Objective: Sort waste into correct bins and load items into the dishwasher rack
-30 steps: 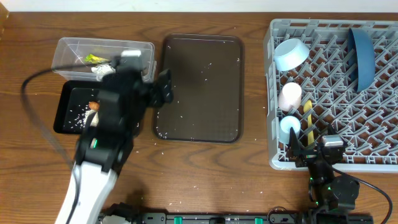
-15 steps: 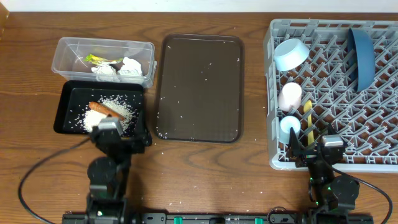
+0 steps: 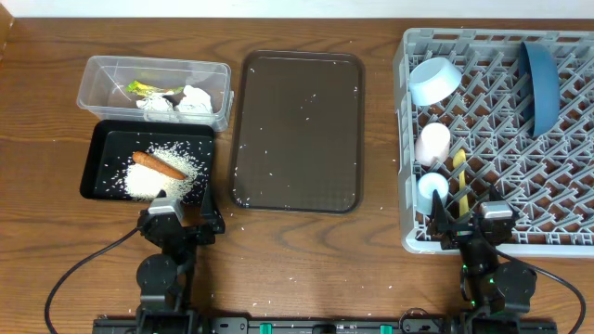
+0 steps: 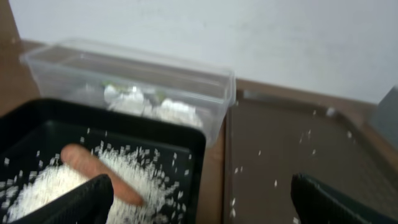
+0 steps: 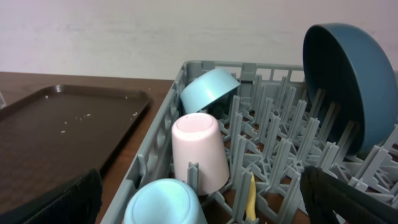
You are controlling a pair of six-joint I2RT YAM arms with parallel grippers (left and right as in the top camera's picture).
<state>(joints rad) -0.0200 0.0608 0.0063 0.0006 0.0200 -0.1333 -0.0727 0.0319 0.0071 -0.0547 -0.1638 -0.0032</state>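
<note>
Both claws released, empty: left gripper (image 3: 183, 219) by the dark brown rectangular serving tray's (image 3: 297, 130) front-left corner, right gripper (image 3: 467, 221) well right of it. Left of tray: clear plastic tub (image 3: 102, 70) with crumpled white napkins (image 3: 181, 100) and yellow-green wrapper (image 3: 139, 89); shallow black tray (image 3: 97, 158) with orange carrot (image 3: 158, 165) on white rice (image 3: 148, 183). Right: grey pegged plastic rack (image 3: 405, 139) holding round dark blue bowl (image 3: 540, 83), pale blue bowl (image 3: 433, 81), pink cup (image 3: 432, 143), light blue cup (image 3: 432, 189), yellow plastic spoon (image 3: 459, 181).

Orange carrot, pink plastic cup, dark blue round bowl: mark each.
Orange carrot (image 3: 158, 165), overhead view, middle of its length.
Pink plastic cup (image 5: 200, 152), right wrist view, side wall.
Dark blue round bowl (image 3: 540, 82), overhead view, its face.
</note>
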